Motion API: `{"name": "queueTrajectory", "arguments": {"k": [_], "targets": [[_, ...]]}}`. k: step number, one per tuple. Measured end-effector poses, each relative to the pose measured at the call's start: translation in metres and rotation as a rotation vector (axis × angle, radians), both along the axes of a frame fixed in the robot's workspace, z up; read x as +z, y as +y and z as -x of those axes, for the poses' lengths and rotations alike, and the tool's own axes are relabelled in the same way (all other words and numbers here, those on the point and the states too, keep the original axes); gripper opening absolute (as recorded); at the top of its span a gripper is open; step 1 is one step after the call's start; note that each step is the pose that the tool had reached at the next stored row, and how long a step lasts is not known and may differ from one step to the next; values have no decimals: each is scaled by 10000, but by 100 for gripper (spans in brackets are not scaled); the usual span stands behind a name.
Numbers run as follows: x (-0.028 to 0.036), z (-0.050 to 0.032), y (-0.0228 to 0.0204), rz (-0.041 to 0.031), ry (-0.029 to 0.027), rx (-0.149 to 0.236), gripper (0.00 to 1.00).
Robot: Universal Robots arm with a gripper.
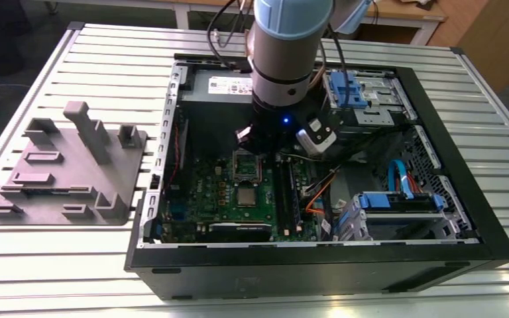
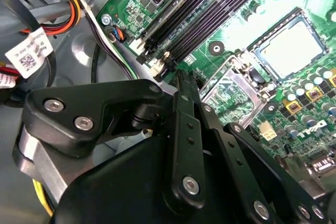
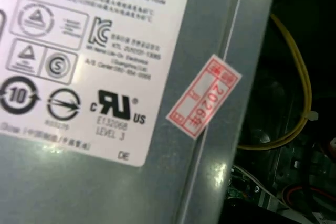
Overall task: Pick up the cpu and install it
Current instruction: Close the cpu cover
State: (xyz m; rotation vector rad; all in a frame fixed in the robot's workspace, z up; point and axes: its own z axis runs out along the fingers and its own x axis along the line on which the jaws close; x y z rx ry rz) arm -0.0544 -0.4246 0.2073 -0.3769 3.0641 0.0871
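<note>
Gripper (image 2: 181, 80): fingers pressed together, nothing visible between them. It hangs low inside the case (image 1: 325, 258), above the board (image 1: 219, 199), with the arm (image 1: 281, 59) coming down from the top centre of the exterior view.

Left to right in the exterior view:
- Exterior view's left: grey fixture (image 1: 64, 169) on the slatted table (image 1: 104, 66), well apart from the case. I can't make out a chip on it.
- Centre, just below the gripper: socket load plate (image 1: 247, 165), looks flipped open.
- Just below that, lower centre: cpu (image 1: 248, 197), a silvery square lying flat on the board. In the second wrist view it is the bright square in its frame (image 2: 291, 51), beyond the open plate (image 2: 231, 90), near the fingertips but not touching them.
- Just to its right: RAM slots (image 1: 283, 192).
- Exterior view's right: blue drive cage (image 1: 396, 202) and loose cables.
- The first wrist view faces the PSU (image 3: 105, 171) label side.

Step, my read: the chip looks to be in the socket, the plate isn't down and the gripper is empty. It's either seated and unlatched or not yet grabbed; I can't tell which.

Next move, conditional: to grip, the fingers must spread first, then drop square over the chip. It's tight, with the plate on one side and the RAM slots on the other. Any tilt risks the socket pins.
</note>
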Motion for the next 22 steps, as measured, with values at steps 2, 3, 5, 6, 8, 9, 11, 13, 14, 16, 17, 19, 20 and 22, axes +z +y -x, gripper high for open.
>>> {"name": "queueTrajectory", "arguments": {"k": [2, 3, 5, 6, 8, 9, 11, 13, 14, 16, 17, 19, 20, 22], "targets": [[27, 2, 0, 0, -2, 6, 10], [38, 3, -1, 0, -3, 9, 10], [54, 3, -3, 0, -3, 21, 10], [56, 3, -5, -1, -4, 32, 10], [57, 3, -7, -2, -3, 89, 10], [57, 3, -8, -1, -3, 138, 10], [57, 3, -10, 0, -3, 268, 10], [57, 1, -11, -1, -2, 409, 10], [57, -3, -11, -2, 3, 470, 10], [57, -4, -11, -1, 4, 487, 10], [57, -4, -11, -1, 5, 489, 10], [57, -4, -11, 0, 6, 492, 10], [59, -4, -12, 1, 6, 511, 10], [69, -4, -17, 0, 5, 587, 10]]}}
